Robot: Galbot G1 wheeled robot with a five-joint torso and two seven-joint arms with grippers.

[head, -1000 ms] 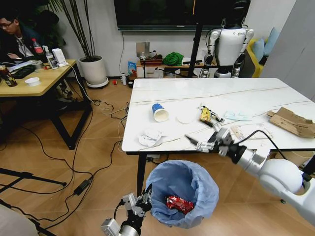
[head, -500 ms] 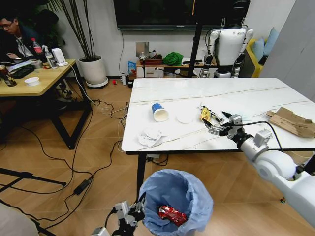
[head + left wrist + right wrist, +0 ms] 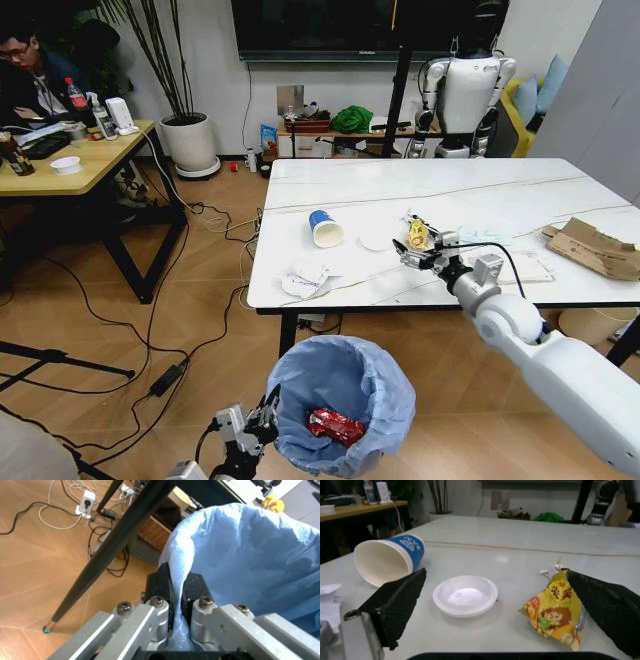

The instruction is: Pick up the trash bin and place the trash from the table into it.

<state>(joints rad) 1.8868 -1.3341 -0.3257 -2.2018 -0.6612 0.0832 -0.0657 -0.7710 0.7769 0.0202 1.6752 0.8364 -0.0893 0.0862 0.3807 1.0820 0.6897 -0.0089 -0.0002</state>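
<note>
Blue-lined bin (image 3: 340,400) sits below the table (image 3: 520,190) edge, left gripper (image 3: 174,588) pinching its rim. Right gripper (image 3: 495,603) spreads wide over the table, lid (image 3: 465,595) and yellow wrapper (image 3: 555,609) between its fingers.

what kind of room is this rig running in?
Probably an office or lab used for robot testing: a second white humanoid robot parked at the back wall, a light wooden desk with clutter, and loose black cables across the wood floor.

Office/robotics lab: second robot (image 3: 465,95) parked by wall, wall screen (image 3: 340,28), wooden desk (image 3: 75,160), loose cables (image 3: 130,335) on floor.
</note>
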